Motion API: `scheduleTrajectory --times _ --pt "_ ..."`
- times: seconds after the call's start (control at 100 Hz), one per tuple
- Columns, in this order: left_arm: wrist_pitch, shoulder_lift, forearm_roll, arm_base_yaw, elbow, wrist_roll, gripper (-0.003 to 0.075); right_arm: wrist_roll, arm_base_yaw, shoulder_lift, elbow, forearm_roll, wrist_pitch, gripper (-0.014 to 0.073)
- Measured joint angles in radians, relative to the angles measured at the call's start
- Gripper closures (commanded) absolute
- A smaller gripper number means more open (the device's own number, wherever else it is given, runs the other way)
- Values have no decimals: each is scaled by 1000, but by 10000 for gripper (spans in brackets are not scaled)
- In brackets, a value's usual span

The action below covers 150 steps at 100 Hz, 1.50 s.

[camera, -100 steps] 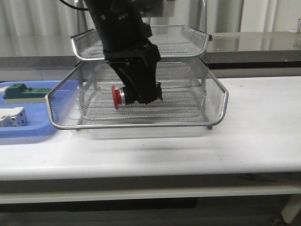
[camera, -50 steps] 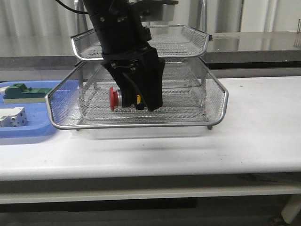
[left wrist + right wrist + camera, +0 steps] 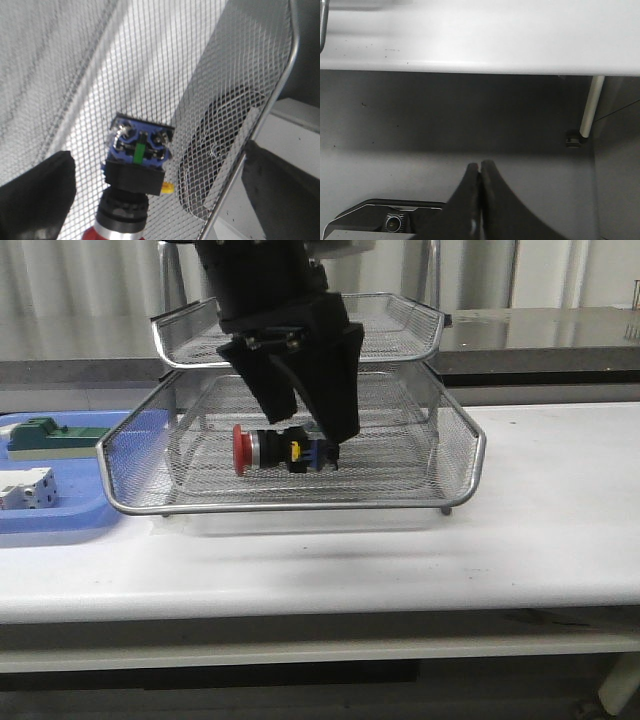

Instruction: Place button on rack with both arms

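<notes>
White tabletop carries the two-tier silver wire-mesh rack (image 3: 440,455), where the left gripper (image 3: 305,425) hangs with jaws spread wide, gripping nothing. Between and just below them, the red-headed push-button with black body (image 3: 278,449) lies on its side on the lower tier's mesh. To finish cleanly, I judge the arm should rise straight, avoiding the upper tray. The right gripper (image 3: 480,185) is pressed closed, empty, above table level.
</notes>
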Motion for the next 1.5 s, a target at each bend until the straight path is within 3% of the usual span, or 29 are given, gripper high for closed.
scheduleTrajectory --times 0.36,0.69,1.19,1.5 --pt "15 -72 17 0 -23 -25 75 0 0 0 0 0 0 664" --pt "21 -224 166 18 10 -103 75 0 0 0 0 0 0 664" --pt "8 -554 150 357 327 -177 75 0 0 0 0 0 0 664" --pt "-210 -808 113 463 636 -187 75 0 0 0 0 0 0 664"
